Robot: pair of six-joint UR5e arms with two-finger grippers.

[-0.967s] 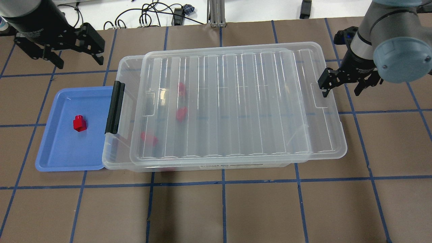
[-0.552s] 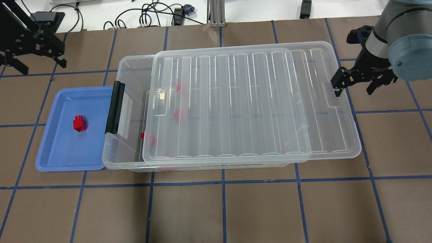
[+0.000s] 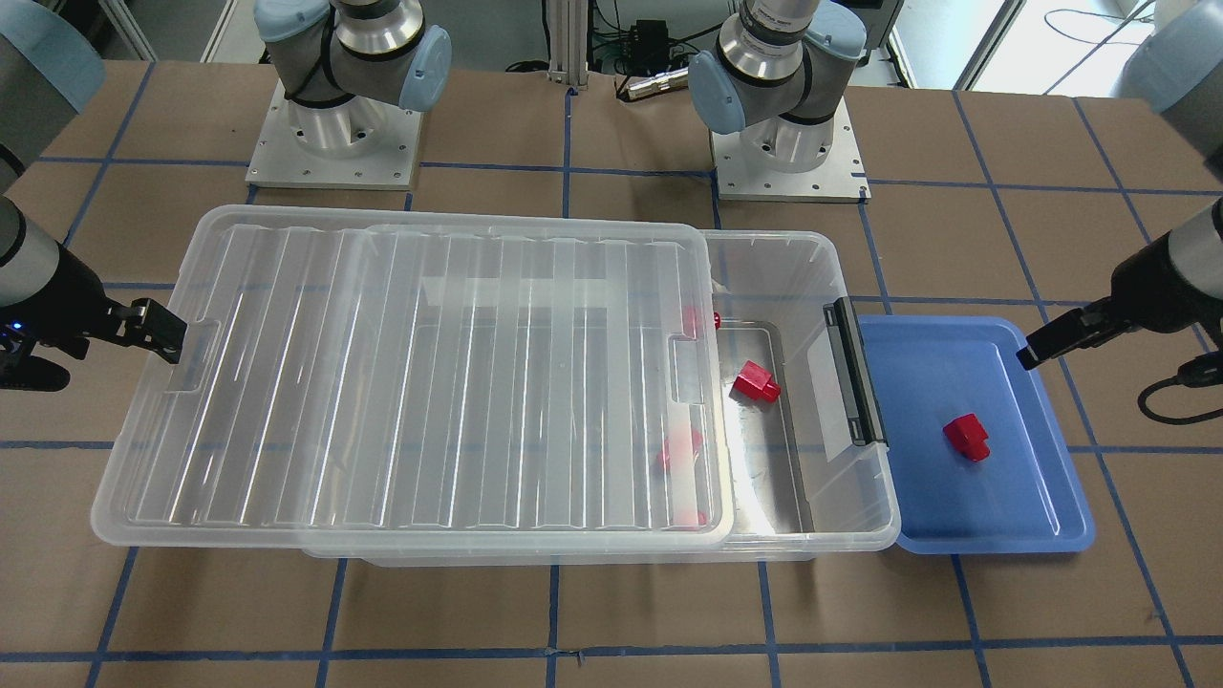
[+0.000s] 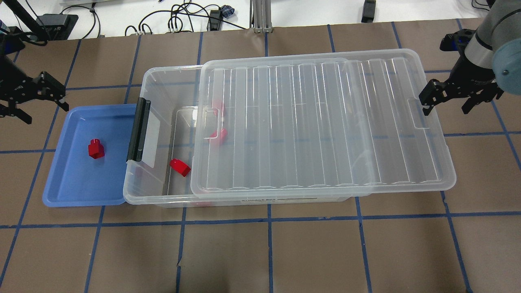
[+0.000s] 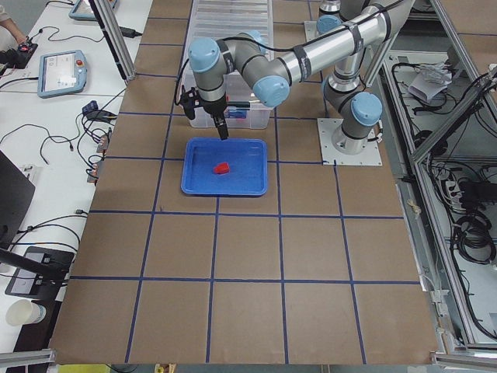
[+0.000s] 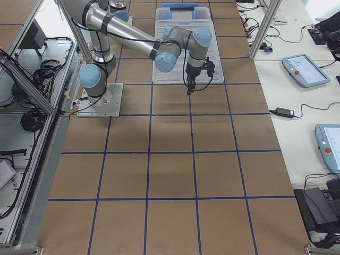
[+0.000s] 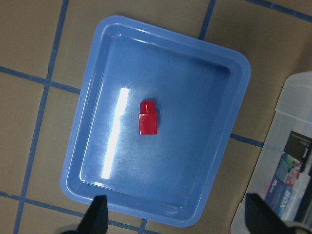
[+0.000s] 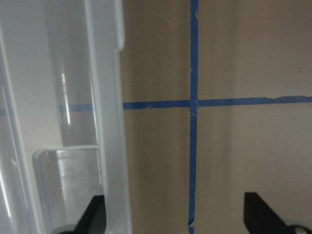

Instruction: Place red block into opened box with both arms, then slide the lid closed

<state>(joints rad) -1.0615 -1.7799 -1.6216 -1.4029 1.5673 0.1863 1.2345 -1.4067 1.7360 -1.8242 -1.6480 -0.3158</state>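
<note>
One red block (image 4: 96, 148) (image 7: 147, 119) lies in the blue tray (image 4: 73, 191), left of the box (image 4: 150, 195). The box stands open at its latch end. Other red blocks lie inside it, one in the open part (image 4: 180, 167) (image 3: 756, 382), three under the lid or at its edge. The clear ribbed lid (image 4: 321, 122) overhangs the box's right end. My left gripper (image 4: 44, 112) (image 7: 178, 219) hangs open and empty over the tray's far left corner. My right gripper (image 4: 444, 110) (image 8: 175, 219) is open, with one finger (image 4: 427, 99) at the recess in the lid's right end.
A black latch bar (image 4: 138, 130) sits on the box's left short end, beside the tray. Brown paper with blue tape lines covers the table. Cables lie beyond the far edge (image 4: 179, 20).
The lid has slid right with my right gripper at its end, uncovering more of the box's left part. My left gripper has moved left and nearer, to the tray's corner.
</note>
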